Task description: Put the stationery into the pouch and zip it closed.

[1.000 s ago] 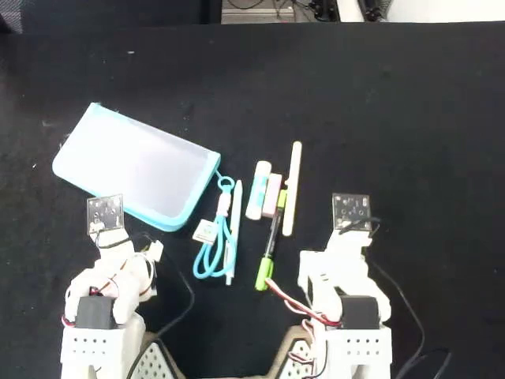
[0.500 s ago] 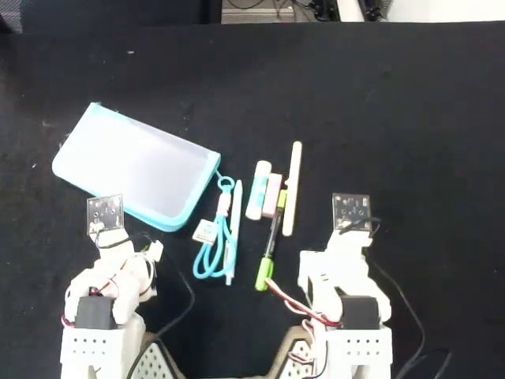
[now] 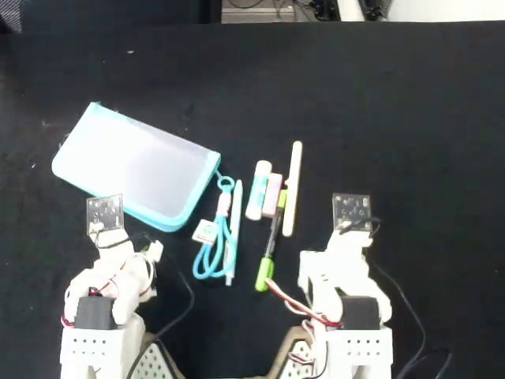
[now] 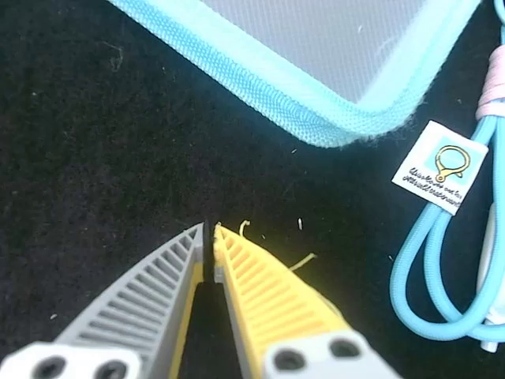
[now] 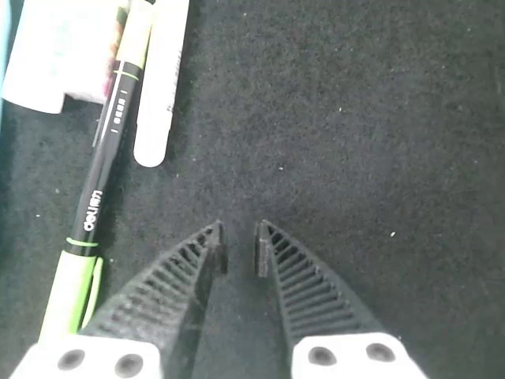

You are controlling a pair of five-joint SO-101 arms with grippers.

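The pouch (image 3: 134,166), pale and frosted with a light-blue edging, lies flat and askew on the black worktop (image 3: 394,118), out in front of the left arm. Whether its zip is done up I cannot tell from here. Just off its nearer corner a looped blue cord (image 3: 211,253) trails toward the arms, with a small printed tag (image 3: 204,231) touching it.

The stationery sits loose in a row between the two arms, none of it in the pouch. A white pen (image 3: 233,229) lies right against the cord. Next comes a white-and-blue tube (image 3: 258,189), a pink block (image 3: 272,193) pressed to its side, and a long cream stick (image 3: 293,187). A green-and-black pen (image 3: 268,249) stretches back from that cluster toward the right arm.

The left pincer (image 4: 211,237) hangs over bare worktop near the pouch's edge, its tips squeezed together with barely a sliver between them and nothing in its grasp. The right pincer (image 5: 239,245) stands over bare worktop beside the green-and-black pen, its tips parted by a narrow gap, gripping nothing.
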